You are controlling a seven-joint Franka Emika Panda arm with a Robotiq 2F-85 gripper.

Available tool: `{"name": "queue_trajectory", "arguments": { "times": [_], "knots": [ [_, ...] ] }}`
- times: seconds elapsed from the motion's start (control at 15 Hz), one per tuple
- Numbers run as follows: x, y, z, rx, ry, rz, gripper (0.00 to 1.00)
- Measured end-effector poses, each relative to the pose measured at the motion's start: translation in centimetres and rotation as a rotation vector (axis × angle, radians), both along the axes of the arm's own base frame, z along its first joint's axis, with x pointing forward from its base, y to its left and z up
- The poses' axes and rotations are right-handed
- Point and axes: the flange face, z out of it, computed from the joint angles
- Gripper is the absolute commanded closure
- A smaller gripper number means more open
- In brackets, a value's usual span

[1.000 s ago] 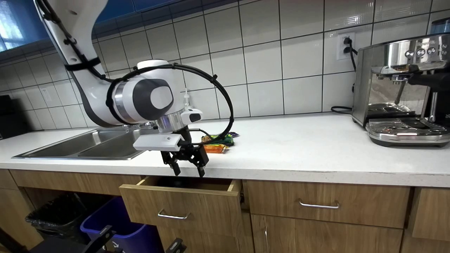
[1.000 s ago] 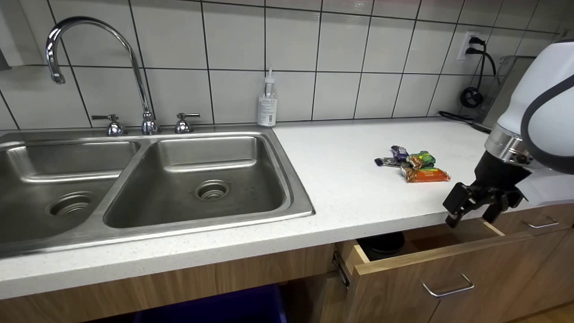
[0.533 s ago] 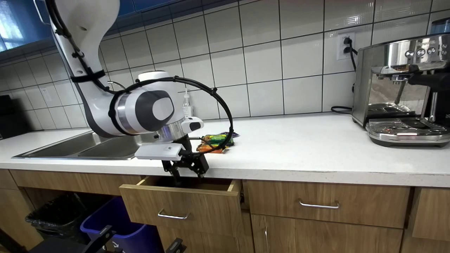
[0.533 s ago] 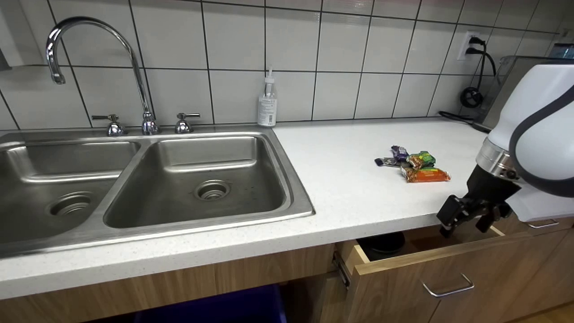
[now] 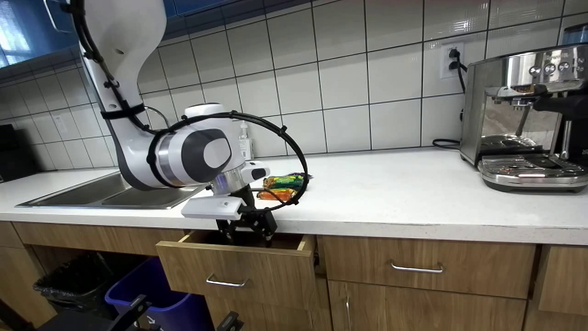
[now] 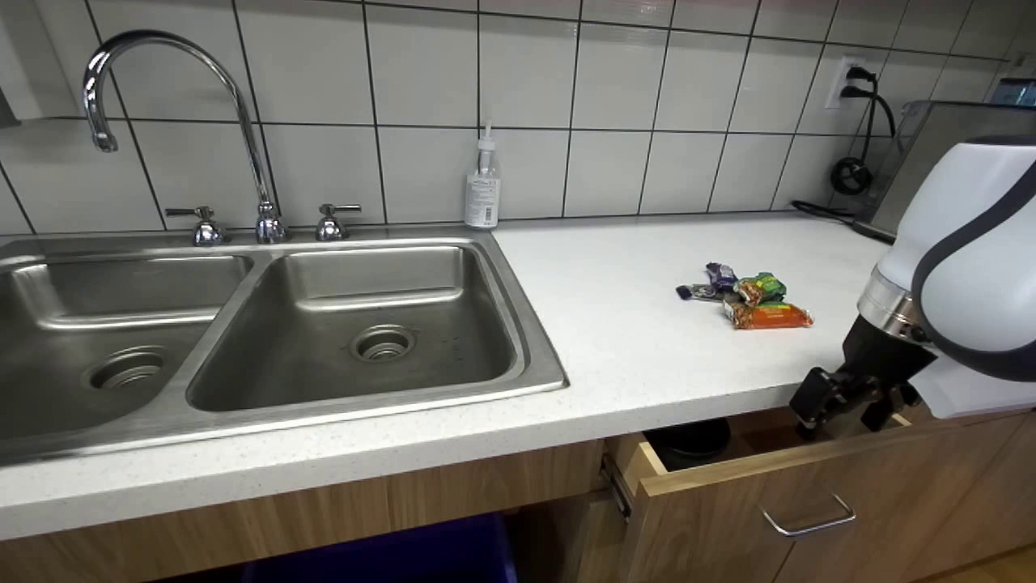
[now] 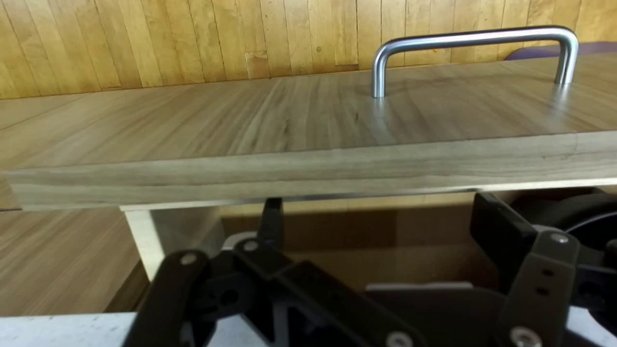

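My black gripper [image 5: 249,240] points down with its fingertips inside a pulled-out wooden drawer [image 5: 248,271]. In the wrist view, the gripper [image 7: 378,207] stands open, its fingers wide apart, with only the drawer's shaded inside between them. The drawer front [image 7: 289,120], with its metal handle [image 7: 472,39], lies just beyond the fingertips. A dark round object [image 6: 692,440] sits in the drawer, to one side of the gripper [image 6: 840,426]; part of this round object [image 7: 583,209] shows behind a finger. On the white counter lie an orange snack packet [image 6: 770,317], a green one [image 6: 765,287] and a purple one [image 6: 720,276].
The counter edge [image 6: 518,417] runs close behind the gripper. A steel sink [image 6: 538,376] with a faucet [image 6: 235,97] and a pump bottle [image 6: 483,194] are on one side; a coffee machine [image 5: 505,69] is on the other. A blue bin [image 5: 179,305] stands below.
The arm has come down, and the gripper has gone from just above the drawer to having its fingertips inside it. It stays open throughout; the drawer and packets have not moved.
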Motion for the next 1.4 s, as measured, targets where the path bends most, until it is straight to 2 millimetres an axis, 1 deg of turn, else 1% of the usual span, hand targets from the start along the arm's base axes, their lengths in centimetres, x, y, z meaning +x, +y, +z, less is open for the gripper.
{"name": "queue_trajectory", "arguments": {
  "times": [0.2,0.93,1.13,1.4],
  "knots": [
    [0.0,-0.2,-0.5,-0.006,0.007,-0.002,0.0],
    [-0.2,0.2,-0.8,-0.014,0.015,0.006,0.0],
    [-0.7,0.2,-0.9,-0.013,0.022,0.006,0.0],
    [-1.9,0.2,-1.1,-0.011,0.041,0.002,0.0]
  ]
}}
